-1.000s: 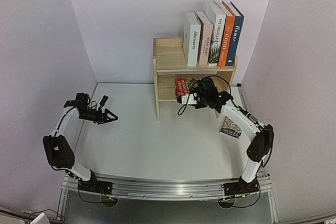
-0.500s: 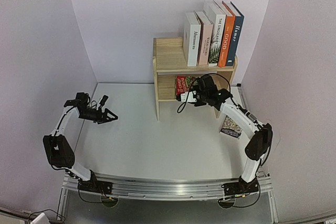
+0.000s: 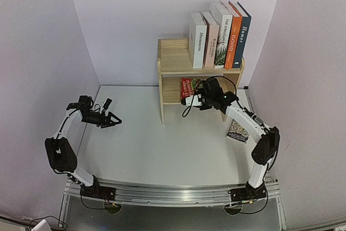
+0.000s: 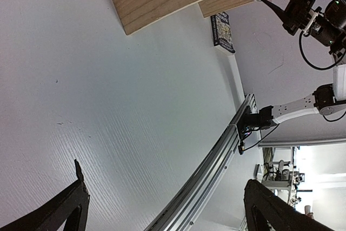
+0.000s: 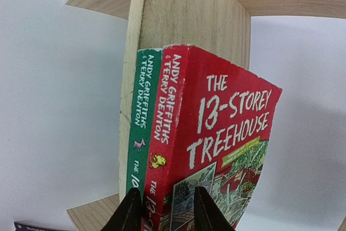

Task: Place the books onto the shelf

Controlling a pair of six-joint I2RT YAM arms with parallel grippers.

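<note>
Right wrist view: right fingers (image 5: 130, 213) are at the spine of the red Treehouse book (image 5: 221, 133), lying flat on the green book (image 5: 144, 117); left fingers (image 4: 69, 212) apart.

The shelf (image 3: 173, 60) is pale natural wood with a fine grain. The white book (image 3: 198, 39) has dark lettering. The pink book (image 3: 212, 40) is dusty. The palm-leaf book (image 3: 221, 33) is white with green fronds. Next come the orange book (image 3: 232, 39) and the dark blue book (image 3: 241, 35). The red Treehouse paperback (image 5: 216, 133) has white and yellow lettering. The green-spined paperback (image 5: 141, 123) has white lettering. The worktop (image 3: 146, 144) is white.
</note>
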